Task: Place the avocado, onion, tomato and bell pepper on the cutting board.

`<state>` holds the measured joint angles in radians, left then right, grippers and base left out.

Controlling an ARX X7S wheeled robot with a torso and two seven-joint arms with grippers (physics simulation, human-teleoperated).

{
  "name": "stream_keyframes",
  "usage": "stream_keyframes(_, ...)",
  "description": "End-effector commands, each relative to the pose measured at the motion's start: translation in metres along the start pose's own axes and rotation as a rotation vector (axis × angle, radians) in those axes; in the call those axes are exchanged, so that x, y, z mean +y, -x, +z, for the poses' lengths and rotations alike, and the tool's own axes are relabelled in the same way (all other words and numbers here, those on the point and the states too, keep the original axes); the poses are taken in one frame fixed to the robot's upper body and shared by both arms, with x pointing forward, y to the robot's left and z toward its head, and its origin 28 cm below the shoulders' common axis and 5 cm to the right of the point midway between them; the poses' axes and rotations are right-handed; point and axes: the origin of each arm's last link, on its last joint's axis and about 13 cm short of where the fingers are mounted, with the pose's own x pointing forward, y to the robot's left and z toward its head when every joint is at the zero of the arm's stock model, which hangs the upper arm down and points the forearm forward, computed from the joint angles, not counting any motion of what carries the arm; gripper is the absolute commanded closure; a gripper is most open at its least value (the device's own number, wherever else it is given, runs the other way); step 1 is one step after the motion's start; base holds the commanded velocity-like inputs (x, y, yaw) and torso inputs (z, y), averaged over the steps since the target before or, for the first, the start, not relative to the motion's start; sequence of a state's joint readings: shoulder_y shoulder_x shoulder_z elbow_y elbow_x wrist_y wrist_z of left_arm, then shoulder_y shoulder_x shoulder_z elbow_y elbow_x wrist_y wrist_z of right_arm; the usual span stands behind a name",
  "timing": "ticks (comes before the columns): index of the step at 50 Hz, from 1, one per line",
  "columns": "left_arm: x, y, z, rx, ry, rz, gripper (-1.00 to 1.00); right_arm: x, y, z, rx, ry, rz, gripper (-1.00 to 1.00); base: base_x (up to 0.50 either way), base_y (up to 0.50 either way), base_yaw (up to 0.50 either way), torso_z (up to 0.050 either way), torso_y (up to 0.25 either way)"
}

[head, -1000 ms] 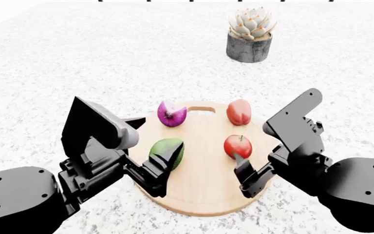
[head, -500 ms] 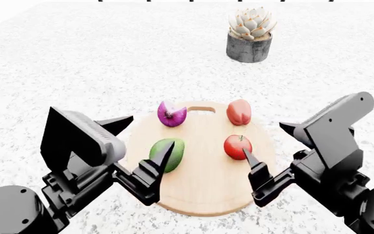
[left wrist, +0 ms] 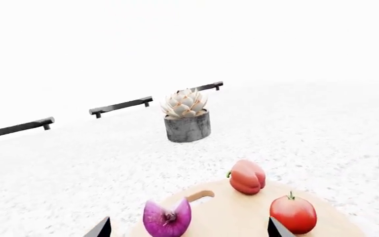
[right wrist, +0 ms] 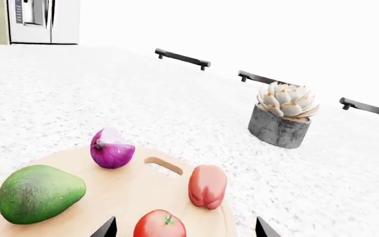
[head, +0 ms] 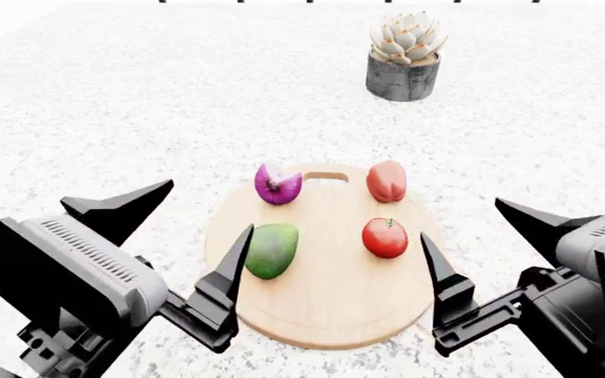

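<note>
I checked all three views and found no readable text, labels, brands, numbers or signs on anything.
</note>
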<state>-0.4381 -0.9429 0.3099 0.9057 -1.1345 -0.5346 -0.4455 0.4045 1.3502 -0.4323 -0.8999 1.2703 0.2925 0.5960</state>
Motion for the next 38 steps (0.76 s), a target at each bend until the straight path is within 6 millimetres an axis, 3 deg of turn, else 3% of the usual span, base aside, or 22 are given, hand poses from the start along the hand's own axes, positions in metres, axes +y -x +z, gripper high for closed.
stream_keyframes(1, -0.004, 0.014, 0.003, -0.068, -0.025, 0.058, -1.0, 0.008, 0.013, 0.002, -0.094, -0.028, -0.028, -1.0, 0.0, 0.0, 0.0, 0.0, 0.0)
stream_keyframes(20, -0.003, 0.049, 0.031, -0.203, -0.078, 0.195, -1.0, 0.021, 0.031, 0.02, -0.299, -0.087, -0.092, -1.0, 0.0, 0.0, 0.0, 0.0, 0.0)
stream_keyframes(38, -0.002, 0.047, 0.034, -0.229, -0.09, 0.223, -1.0, 0.023, 0.034, 0.018, -0.335, -0.108, -0.134, -1.0, 0.0, 0.0, 0.0, 0.0, 0.0)
